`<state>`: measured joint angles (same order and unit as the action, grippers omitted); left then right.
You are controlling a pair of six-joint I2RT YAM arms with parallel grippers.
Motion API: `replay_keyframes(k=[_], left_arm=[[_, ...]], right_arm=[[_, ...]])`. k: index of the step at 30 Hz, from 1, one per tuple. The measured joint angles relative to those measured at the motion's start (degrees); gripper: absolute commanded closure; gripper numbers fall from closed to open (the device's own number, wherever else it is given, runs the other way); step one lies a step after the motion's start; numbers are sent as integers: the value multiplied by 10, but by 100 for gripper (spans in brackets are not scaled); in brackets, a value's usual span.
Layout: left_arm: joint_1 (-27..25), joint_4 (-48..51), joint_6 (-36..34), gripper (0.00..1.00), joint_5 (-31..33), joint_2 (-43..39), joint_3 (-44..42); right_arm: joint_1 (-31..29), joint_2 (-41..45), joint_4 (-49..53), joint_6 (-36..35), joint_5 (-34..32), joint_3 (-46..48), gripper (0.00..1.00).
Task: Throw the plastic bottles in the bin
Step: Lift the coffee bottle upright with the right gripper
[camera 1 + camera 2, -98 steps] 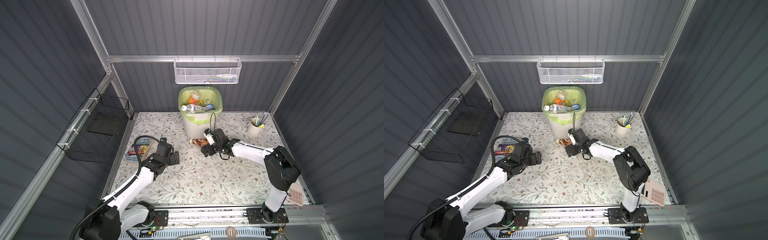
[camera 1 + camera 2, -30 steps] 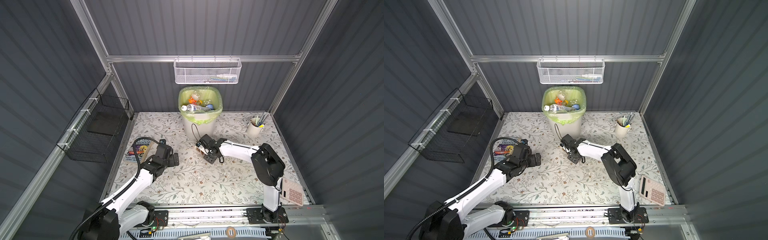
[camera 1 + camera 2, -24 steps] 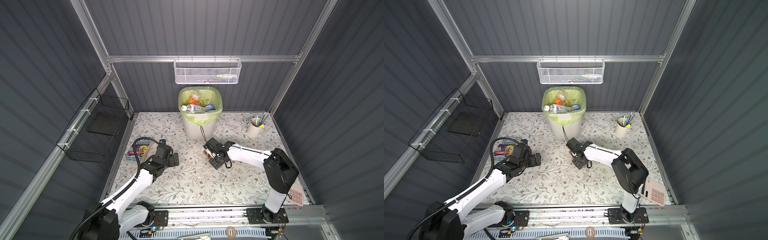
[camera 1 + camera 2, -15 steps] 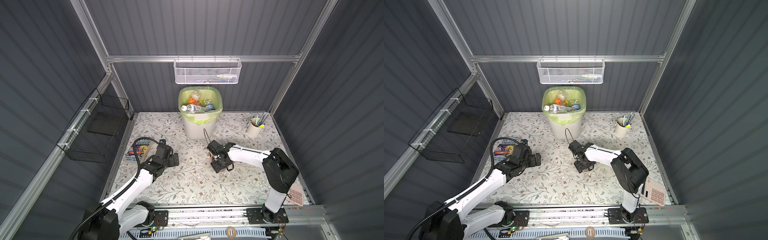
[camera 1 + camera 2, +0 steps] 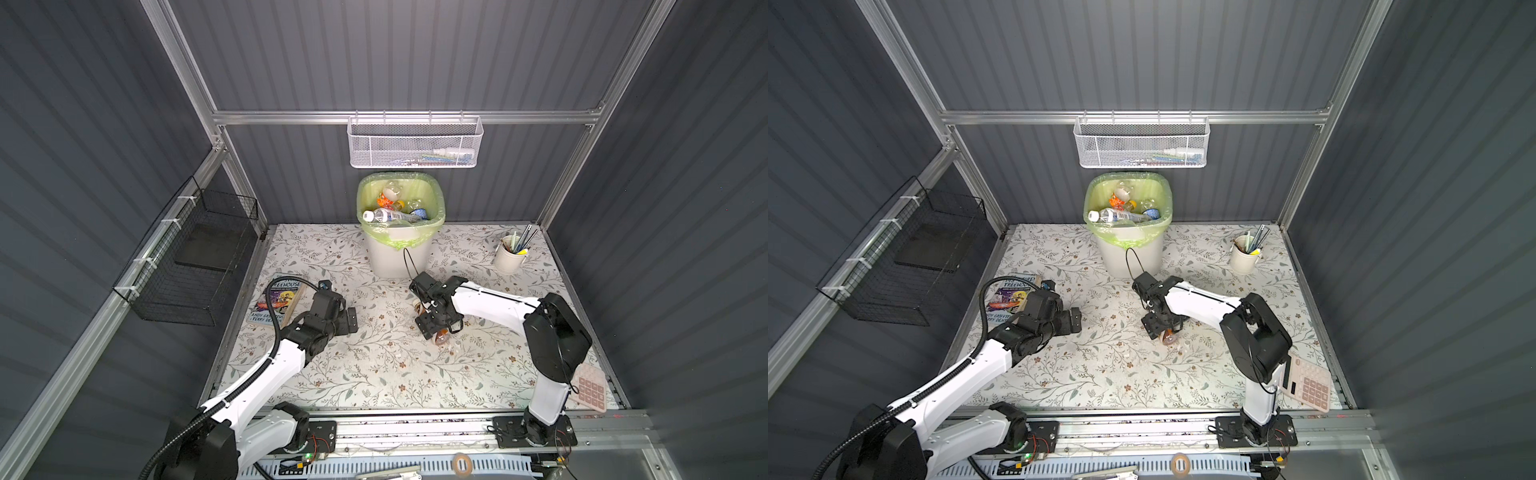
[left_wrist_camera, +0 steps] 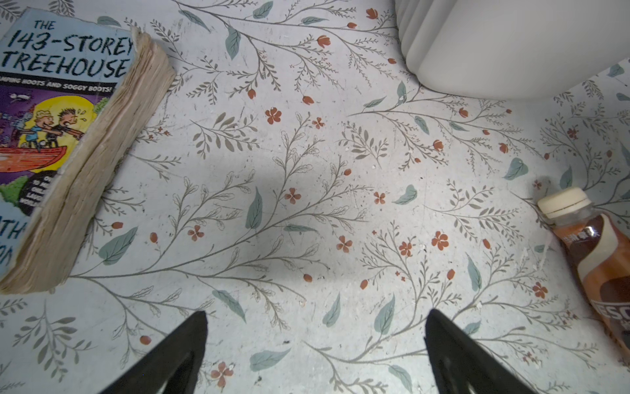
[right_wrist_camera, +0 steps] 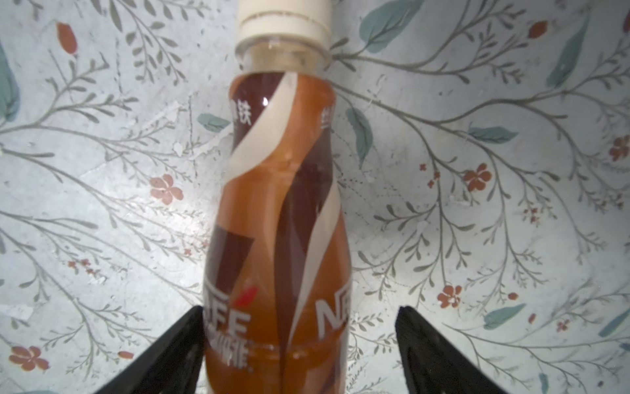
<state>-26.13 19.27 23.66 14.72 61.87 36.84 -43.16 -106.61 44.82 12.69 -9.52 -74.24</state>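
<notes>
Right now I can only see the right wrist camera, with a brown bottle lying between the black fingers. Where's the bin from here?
Observer: The bin stands at the back of the table, beyond the right gripper and apart from it.
Operator: Is it full?
Observer: Several bottles already lie inside, reaching close to its rim.
Operator: What's the other arm doing?
Observer: The left gripper is open over bare table, beside a book.
</notes>
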Motion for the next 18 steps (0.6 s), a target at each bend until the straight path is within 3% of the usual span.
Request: replay_keyframes(k=[5,8,11,14,18], left_arm=[[0,0,0,0,0,-7,-2],[0,0,0,0,2,-13,-5],[0,0,0,0,2,-17,-7],[0,0,0,0,2,-17,-7],[0,0,0,0,4,-16,-7]], right_arm=[[0,-38,7,-11,11,-21,25],[0,-51,12,-14,19,-24,36],[1,-50,15,-14,22,-24,38],[2,-24,6,-11,19,-10,40],[2,74,-30,-2,3,41,43]])
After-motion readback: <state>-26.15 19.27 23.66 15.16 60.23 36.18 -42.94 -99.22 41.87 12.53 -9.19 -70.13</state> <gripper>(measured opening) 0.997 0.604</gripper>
